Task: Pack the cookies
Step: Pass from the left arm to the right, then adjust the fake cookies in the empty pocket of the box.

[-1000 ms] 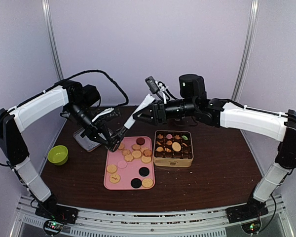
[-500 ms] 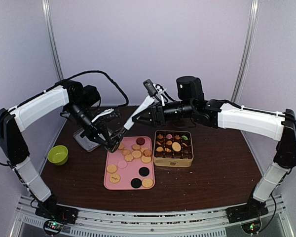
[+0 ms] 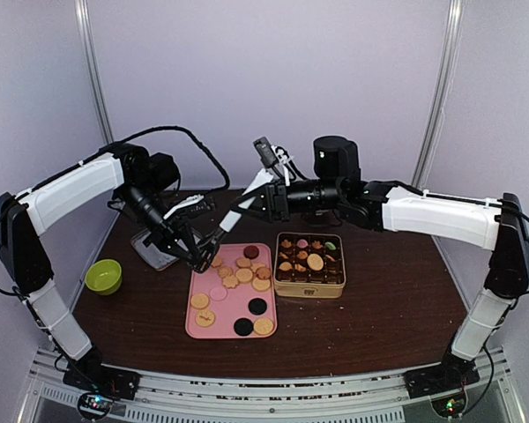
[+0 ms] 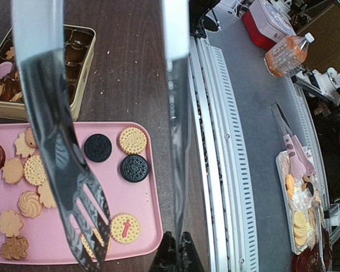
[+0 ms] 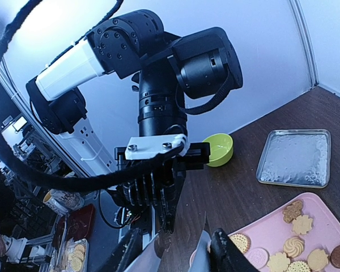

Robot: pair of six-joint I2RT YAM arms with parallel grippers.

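On the dark desk (image 3: 388,300), the cookies (image 3: 244,275) lie in two places: a loose scatter on the pink tray (image 3: 225,315), and a neat set in the compartments of the gold tin (image 3: 309,288) just beside it on the right. From overhead, both arms reach in over the tray's far-left corner. The right pincer (image 3: 266,201) is clamped on a pair of tongs (image 3: 238,213), which slant down towards the left pincer (image 3: 200,258).

The right wrist camera confirms that grip, with dark fingers pressing the white tong arms from either side. It also shows the whole silver tray (image 5: 297,156), which the left arm partly covers from above, and the green bowl (image 5: 218,148) near it.

The left wrist camera looks along the tongs. One arm ends in a black slotted blade over the tan cookies. The other runs down to the left pincer's fingertips, which are together; whether they nip that arm I cannot tell. Only this view shows the embossed faces of the two black cookies.
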